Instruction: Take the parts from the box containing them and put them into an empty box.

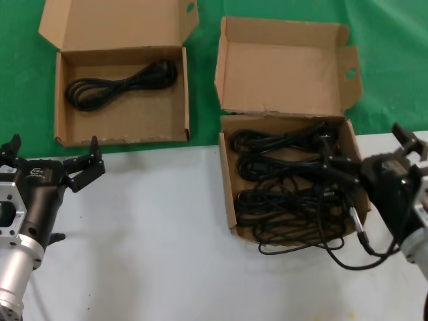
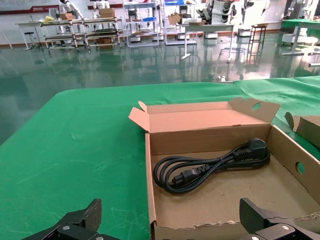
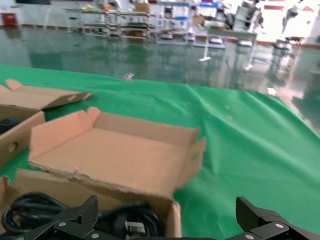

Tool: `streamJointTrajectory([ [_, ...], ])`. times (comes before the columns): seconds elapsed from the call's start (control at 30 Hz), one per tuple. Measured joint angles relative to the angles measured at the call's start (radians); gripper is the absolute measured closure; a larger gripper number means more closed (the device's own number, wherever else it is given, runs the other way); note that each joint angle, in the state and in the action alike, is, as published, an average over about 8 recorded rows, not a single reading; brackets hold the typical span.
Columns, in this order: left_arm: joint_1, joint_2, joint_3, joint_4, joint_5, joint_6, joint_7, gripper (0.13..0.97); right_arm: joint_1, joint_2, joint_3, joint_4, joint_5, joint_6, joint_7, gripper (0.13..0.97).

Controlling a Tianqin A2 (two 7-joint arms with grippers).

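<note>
The cords point(image 1: 287, 184) lie as a loose black tangle in the worn box point(image 1: 228, 194) with the torn hinge, on the robot's right, and one loop spills over its near wall onto the white table point(image 1: 160, 234). One cord point(image 1: 120, 83) already lies coiled in the neat box point(image 1: 120, 137) on the left. They look light, limp and rubbery, likely to snag on each other, so the best hold is probably across the middle of one bundle, not a plug. The right gripper point(image 1: 408, 150) hovers at the worn box's right wall, fingers spread and holding nothing. The left gripper point(image 1: 50, 160) waits just before the neat box, also spread wide and empty.
</note>
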Motion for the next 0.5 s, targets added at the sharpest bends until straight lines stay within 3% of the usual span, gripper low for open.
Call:
streamJointTrajectory([
  [0.5,0.001,0.0,0.0,0.001,-0.002,-0.002,0.002,0.132,-0.048,-0.005,0.021,0.009,0.037,0.026,0.023,0.129],
])
